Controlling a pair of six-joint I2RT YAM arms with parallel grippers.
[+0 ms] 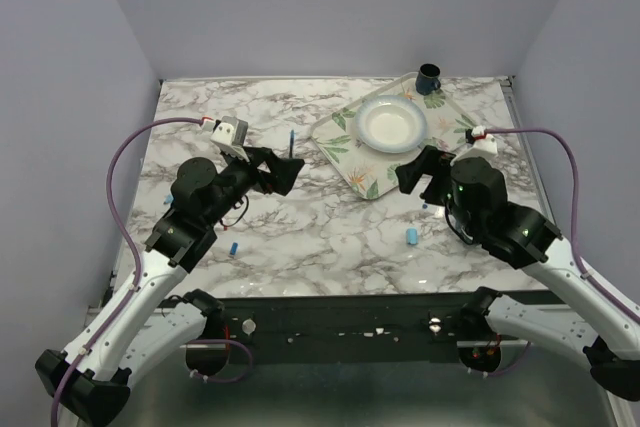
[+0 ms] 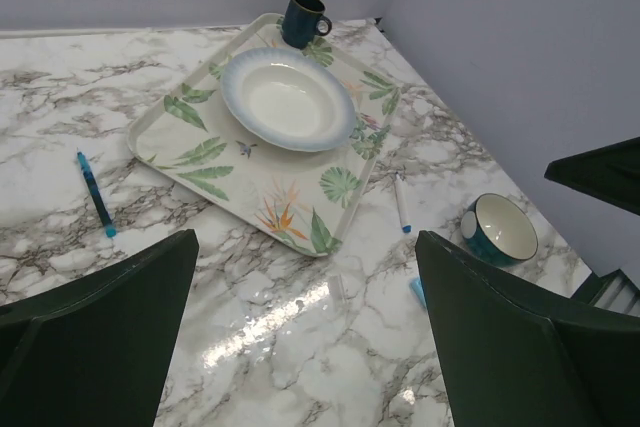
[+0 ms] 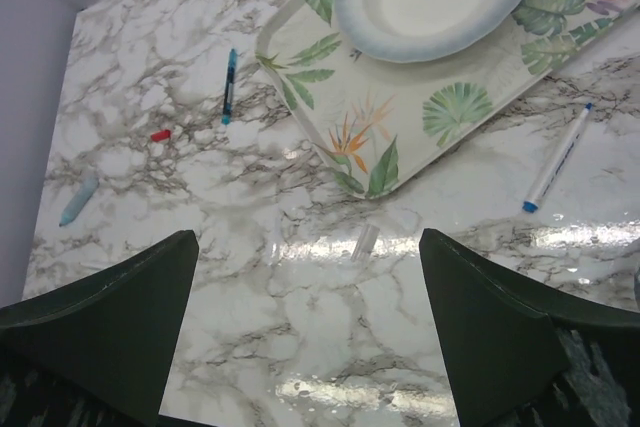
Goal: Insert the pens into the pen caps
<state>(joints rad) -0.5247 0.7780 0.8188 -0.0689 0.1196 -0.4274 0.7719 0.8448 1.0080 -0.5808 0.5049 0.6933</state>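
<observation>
**Progress.** As far as the views show, no pen is capped. I find three pens, each lying bare on the worktop [image 1: 320,237], and three caps loose and apart from them. I cannot find the fourth pen. Every insertion is left to do.

**Jaws.** My left jaws are spread wide and hold nothing, hovering over the left-centre of the worktop. My right jaws are also spread and empty, over the near edge of the tray [image 1: 350,137].

**Pens.**
- The blue pen [image 3: 229,85] lies flat just left of the tray, not touching it. Its long axis runs near-to-far, and I judge its paler end to point at the near edge.
- The white pen [image 3: 558,157] lies flat beside the tray's right side, on a slant, with its blue tip toward the far edge.
- The light blue pen [image 3: 78,197] lies far left, well apart from the others and slanted. I cannot tell which end is the tip.

**Caps.**
- The red cap [image 3: 160,135] sits between the blue pen and the light blue pen.
- The light blue cap [image 1: 411,236] lies near the front, beside my right arm.
- The dark blue cap [image 1: 233,247] lies front left.
</observation>
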